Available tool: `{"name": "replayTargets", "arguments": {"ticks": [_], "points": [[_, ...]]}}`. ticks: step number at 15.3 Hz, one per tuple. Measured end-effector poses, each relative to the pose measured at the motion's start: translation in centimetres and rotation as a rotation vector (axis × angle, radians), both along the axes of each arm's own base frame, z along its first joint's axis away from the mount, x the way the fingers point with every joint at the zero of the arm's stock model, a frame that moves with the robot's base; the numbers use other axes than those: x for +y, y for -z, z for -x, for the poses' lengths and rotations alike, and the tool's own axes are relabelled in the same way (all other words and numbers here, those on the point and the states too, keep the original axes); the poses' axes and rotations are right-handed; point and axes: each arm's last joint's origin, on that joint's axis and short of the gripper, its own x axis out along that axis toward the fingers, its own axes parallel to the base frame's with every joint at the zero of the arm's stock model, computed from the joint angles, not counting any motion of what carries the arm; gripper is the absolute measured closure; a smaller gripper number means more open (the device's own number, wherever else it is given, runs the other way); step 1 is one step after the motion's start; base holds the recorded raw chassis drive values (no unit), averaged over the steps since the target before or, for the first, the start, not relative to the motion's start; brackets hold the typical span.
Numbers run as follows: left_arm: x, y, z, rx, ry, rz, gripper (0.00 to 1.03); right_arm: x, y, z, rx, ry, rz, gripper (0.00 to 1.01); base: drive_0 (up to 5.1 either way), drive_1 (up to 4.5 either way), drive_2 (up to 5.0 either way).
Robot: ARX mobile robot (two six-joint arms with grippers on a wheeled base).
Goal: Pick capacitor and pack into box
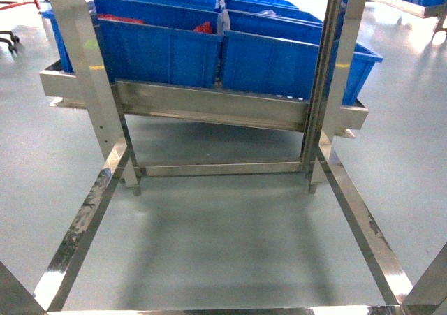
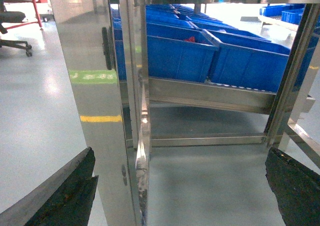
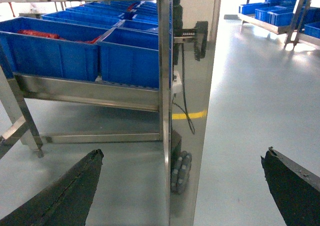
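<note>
both sets of fingers (image 2: 75,196) (image 3: 60,196) spread wide, nothing between them, facing blue bins (image 1: 160,49).

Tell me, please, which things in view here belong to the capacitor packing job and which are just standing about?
For the job:
- left gripper, fingers spread wide, holding nothing
- right gripper, fingers spread wide, holding nothing
- neither capacitor nor pink box is in view

Just standing about:
- blue bins, some holding red items
- steel rack
- yellow floor line
- office chair
</note>
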Motion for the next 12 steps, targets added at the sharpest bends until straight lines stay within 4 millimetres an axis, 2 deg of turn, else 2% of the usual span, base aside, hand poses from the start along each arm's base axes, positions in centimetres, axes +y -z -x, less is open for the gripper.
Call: {"name": "replayTargets", "arguments": {"ticks": [12], "points": [[0.00, 0.00, 0.00, 0.000, 0.000, 0.000, 0.05, 0.00, 0.00, 0.00, 0.000, 0.000, 0.000, 0.03, 0.0, 0.00, 0.0]]}}
